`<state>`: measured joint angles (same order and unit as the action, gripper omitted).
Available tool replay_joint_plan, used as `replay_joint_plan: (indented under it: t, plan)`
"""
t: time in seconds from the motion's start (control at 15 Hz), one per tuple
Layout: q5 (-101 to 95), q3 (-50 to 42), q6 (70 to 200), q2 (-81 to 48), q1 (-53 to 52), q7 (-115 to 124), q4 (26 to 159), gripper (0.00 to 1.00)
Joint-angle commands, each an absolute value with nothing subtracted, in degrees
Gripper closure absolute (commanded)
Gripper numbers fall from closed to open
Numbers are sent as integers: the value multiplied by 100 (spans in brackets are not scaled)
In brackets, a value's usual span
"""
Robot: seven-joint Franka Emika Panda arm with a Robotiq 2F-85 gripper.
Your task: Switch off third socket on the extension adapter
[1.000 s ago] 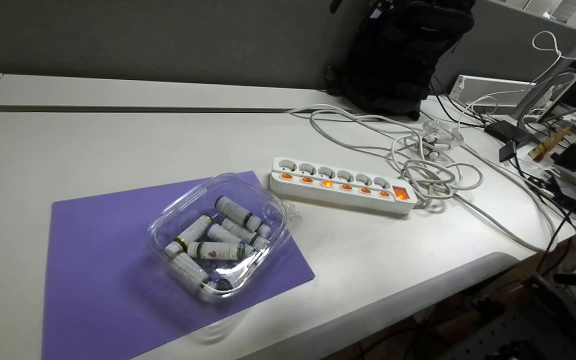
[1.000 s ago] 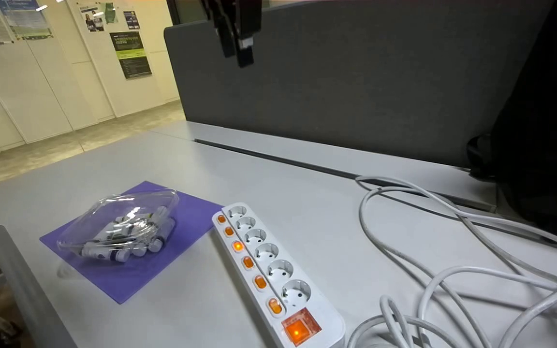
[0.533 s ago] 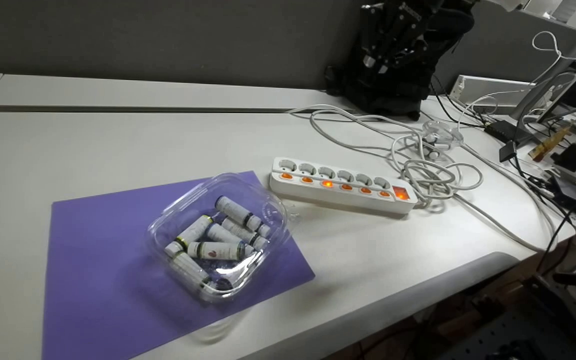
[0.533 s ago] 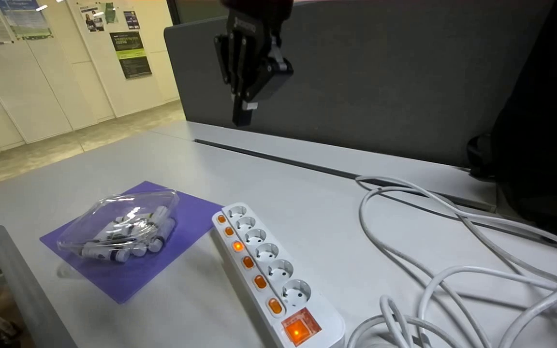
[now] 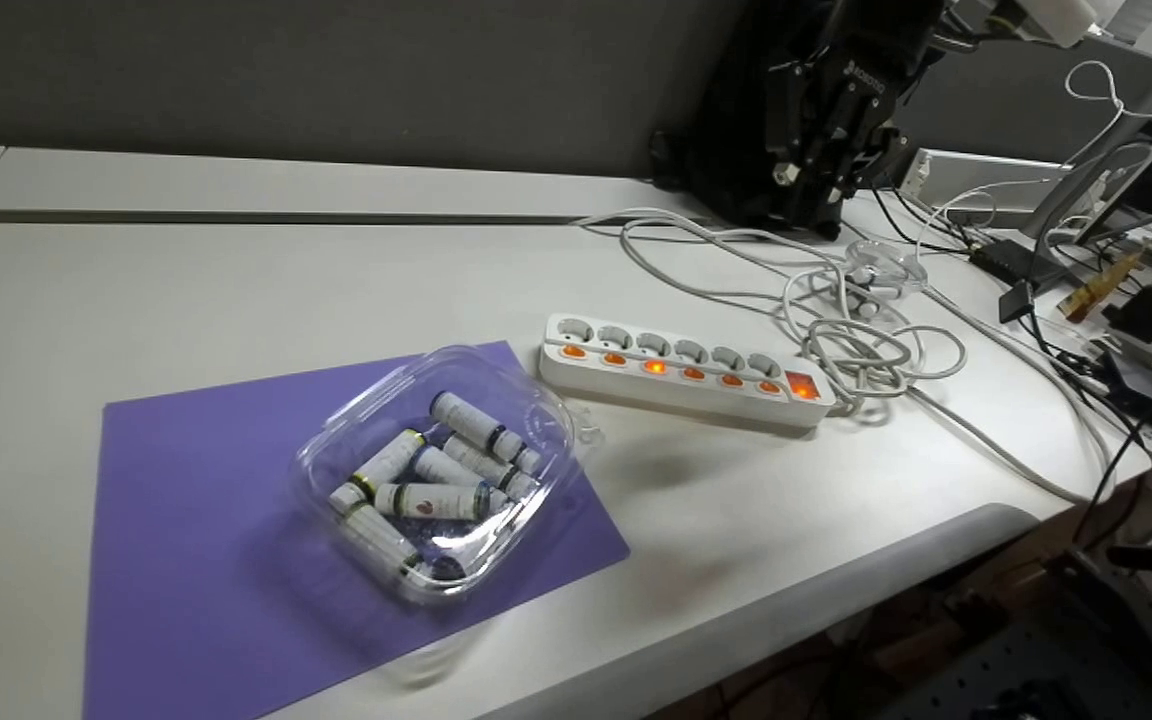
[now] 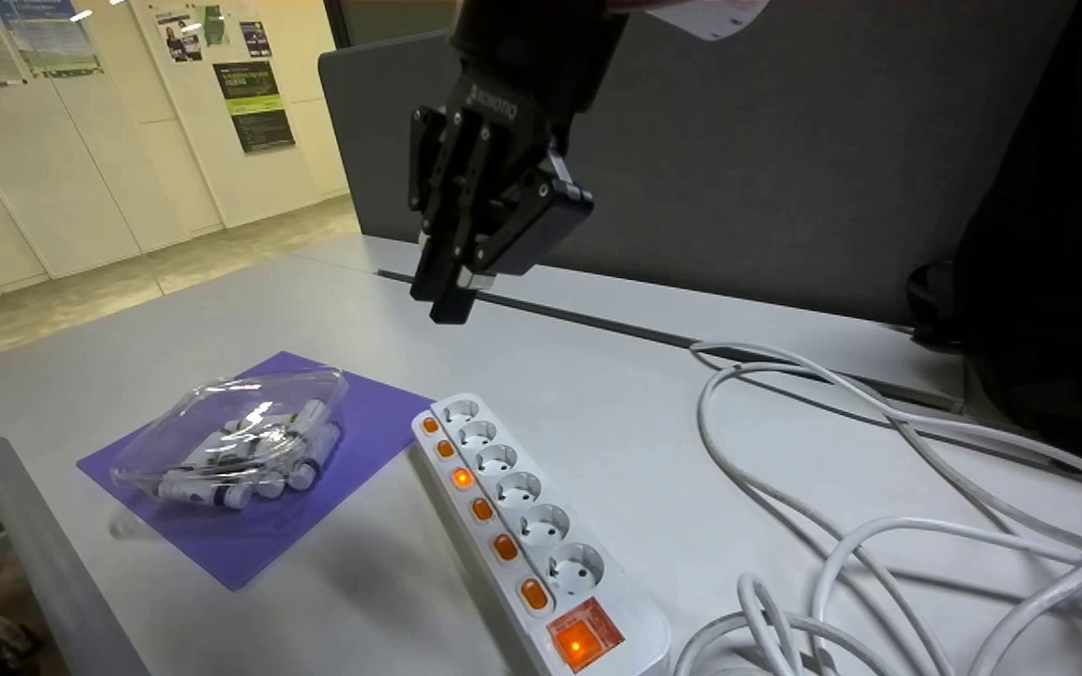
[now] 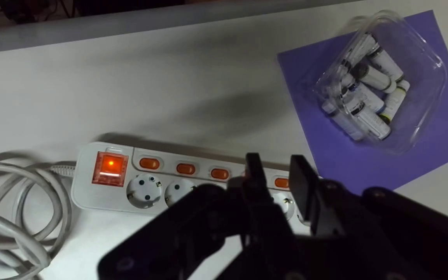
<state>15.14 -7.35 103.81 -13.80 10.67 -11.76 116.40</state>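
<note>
The extension adapter is a long white power strip, in both exterior views (image 5: 681, 393) (image 6: 530, 537) and the wrist view (image 7: 103, 199). Its third switch from the far end glows orange in both exterior views (image 5: 654, 367) (image 6: 462, 478). The large main switch (image 6: 586, 636) is also lit; the other small switches look unlit. My gripper (image 6: 438, 305) hangs in the air above the table, apart from the adapter; it also shows in an exterior view (image 5: 804, 212). In the wrist view my gripper (image 7: 275, 157) is partly open and empty. A finger there covers most of the lit third switch.
A clear plastic tray (image 5: 436, 580) of small labelled bottles sits on a purple sheet (image 5: 196, 560) beside the adapter. White cables (image 6: 842, 563) lie coiled at the main-switch end. A grey partition (image 6: 738, 169) and a black backpack (image 5: 726, 130) stand behind. The table's front edge (image 5: 786, 620) is near.
My gripper has come down into both exterior views, from the top edge to a lower place above the table. The adapter, its lit switches and the tray look unchanged.
</note>
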Motion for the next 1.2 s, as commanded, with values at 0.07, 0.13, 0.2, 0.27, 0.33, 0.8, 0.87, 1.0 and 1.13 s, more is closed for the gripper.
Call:
replay_joint_plan:
  t: [0.07, 0.13, 0.2, 0.27, 0.33, 0.8, 0.87, 1.0, 1.13]
  plan:
    - [1510, -724, 10585, -1298, 1060, -1113, 11716, 48]
    - [1504, -718, 10807, -1235, 1036, -1084, 11819, 42]
    - [1431, -707, 11247, -1168, 981, -1043, 11993, 35]
    - [1360, -688, 11613, -1146, 932, -1023, 12139, 27]
    - [1338, -659, 11990, -1144, 894, -1041, 12289, 65]
    - [1233, -373, 14029, -1112, 589, -1025, 13456, 99]
    - [1188, -340, 14229, -1094, 556, -1016, 13598, 100]
    - [1188, -283, 14579, -1083, 531, -1024, 13831, 100]
    - [1253, -230, 14930, -1101, 546, -1066, 14007, 100]
